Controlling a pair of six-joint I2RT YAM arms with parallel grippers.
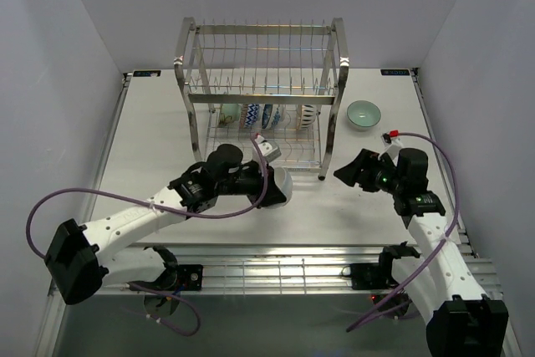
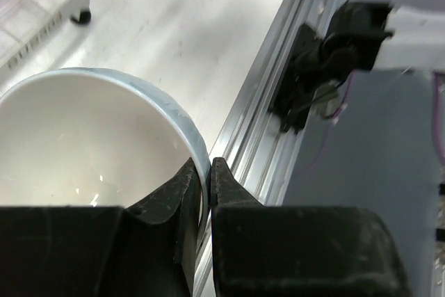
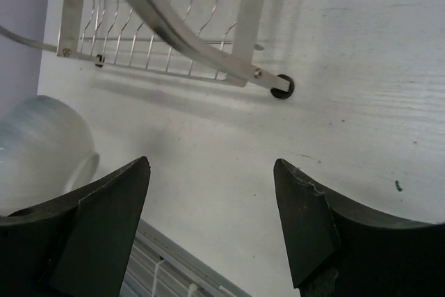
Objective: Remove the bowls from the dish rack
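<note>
Top: my left hand [image 1: 269,183] clamps a pale bowl [image 1: 282,186] between dish rack [image 1: 259,98] and bench [image 1: 150,123] near edge. Left wrist: fingers [image 2: 184,186] pinch its rim, bowl body to their left. Right wrist: my right hand [image 3: 210,165] spread, empty; bowl lies to its left.

A white table [image 1: 159,131] sits between plain pale-grey walls [image 1: 50,48], aluminium rails [image 1: 276,272] along its near edge.

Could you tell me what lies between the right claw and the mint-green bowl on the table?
Only bare table separates the right claw and the mint-green bowl; the top external view shows it.
</note>
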